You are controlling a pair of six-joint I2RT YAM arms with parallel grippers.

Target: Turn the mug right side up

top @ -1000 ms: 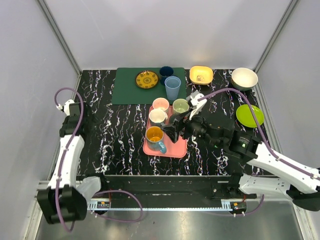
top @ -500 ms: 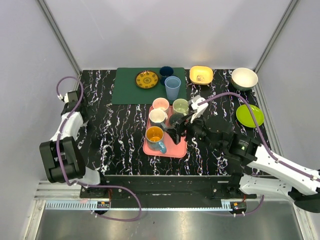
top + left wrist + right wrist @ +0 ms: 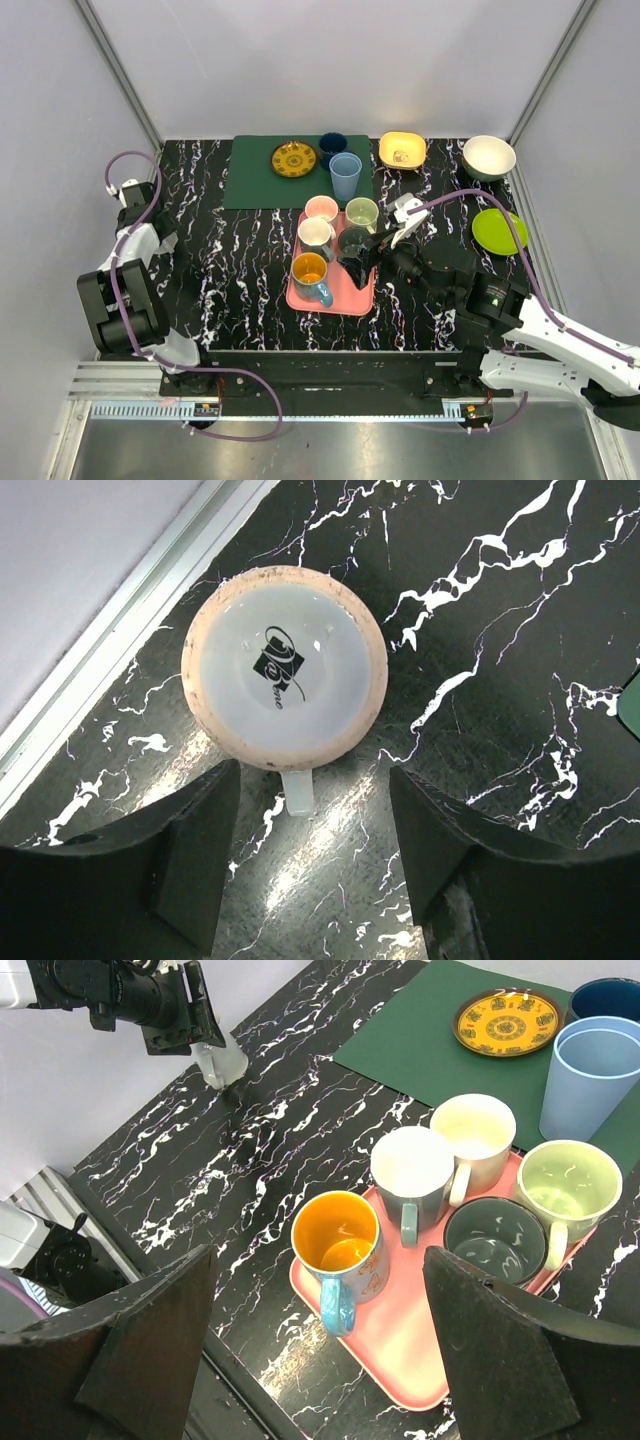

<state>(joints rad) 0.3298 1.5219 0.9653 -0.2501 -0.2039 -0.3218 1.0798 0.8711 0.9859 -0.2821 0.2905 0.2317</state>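
Observation:
An upside-down white mug [image 3: 285, 668] with a black logo on its base stands on the black marble table near the left edge; its handle points toward my left gripper. It also shows in the top view [image 3: 165, 243] and in the right wrist view [image 3: 222, 1063]. My left gripper [image 3: 315, 820] is open and empty, hovering above the mug, jaws just short of its handle side. My right gripper [image 3: 315, 1290] is open and empty above the pink tray [image 3: 480, 1345], over the dark grey mug.
The pink tray [image 3: 345, 295] holds several upright mugs. A green mat [image 3: 250, 180] with a yellow plate [image 3: 294, 158], a blue cup [image 3: 345, 175], a yellow bowl [image 3: 402, 150], a white bowl [image 3: 488, 156] and a green plate [image 3: 499, 230] lie at the back and right.
My left arm has folded back toward the table's left edge and now sits over the upside-down mug. My right gripper has drawn back slightly to the right above the tray.

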